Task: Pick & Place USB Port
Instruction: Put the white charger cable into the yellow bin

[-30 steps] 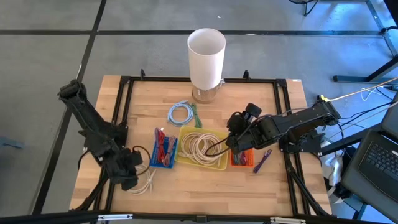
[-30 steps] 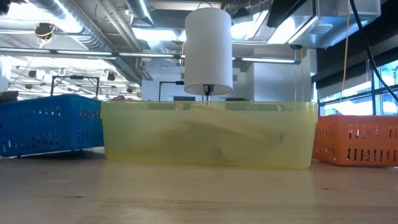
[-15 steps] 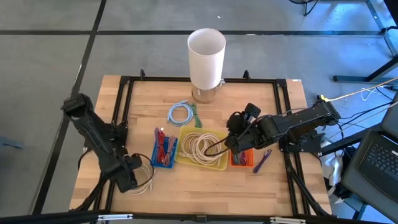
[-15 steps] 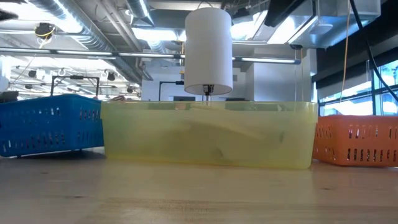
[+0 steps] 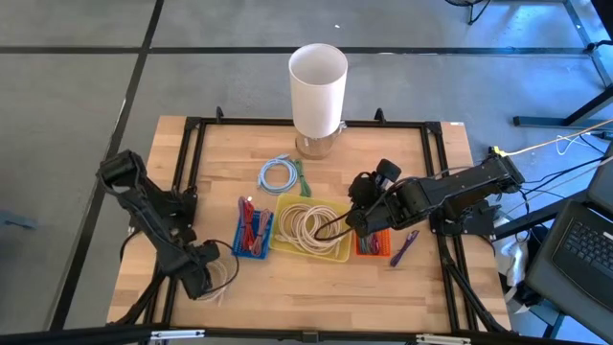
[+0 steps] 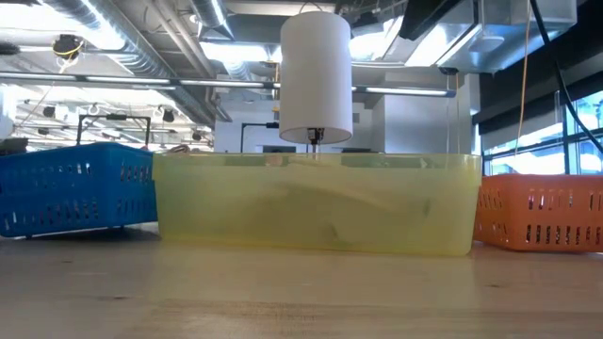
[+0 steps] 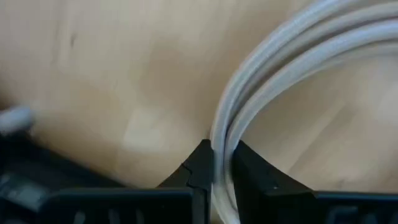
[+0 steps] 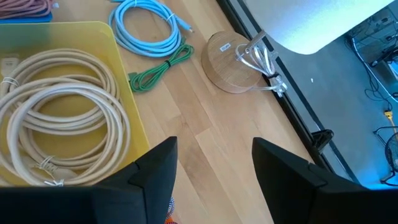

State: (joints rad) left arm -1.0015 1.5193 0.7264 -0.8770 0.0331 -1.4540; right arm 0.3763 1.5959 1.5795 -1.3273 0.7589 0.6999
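A coil of white cable (image 5: pixel 224 273) lies on the wooden table near its front left corner. My left gripper (image 5: pixel 204 279) stands over the coil's left side, pointing down, shut on its strands (image 7: pixel 273 74). My right gripper (image 5: pixel 356 217) hangs open above the gap between the yellow bin (image 5: pixel 308 228) and the orange bin (image 5: pixel 372 243), with nothing between its fingers (image 8: pixel 155 168). The yellow bin holds cream cable coils (image 8: pixel 59 124). My left gripper pinches a bundle of two or three white strands (image 7: pixel 221 155) between its two fingers (image 7: pixel 198 167). It comes from above, pointing down, and the fingers lie across the strands. The coil rests on the table.
A blue bin (image 5: pixel 253 230) with red cables sits left of the yellow bin. A light-blue coil (image 5: pixel 278 174) and a green cable (image 5: pixel 303 178) lie farther back, before a white lamp (image 5: pixel 318 86) on a wooden base. A purple item (image 5: pixel 404 247) lies beside the orange bin.
My left gripper has sunk toward the table and tipped until it points straight down, ending over the white coil's left side. The coil lies where it was. My right arm has kept still.
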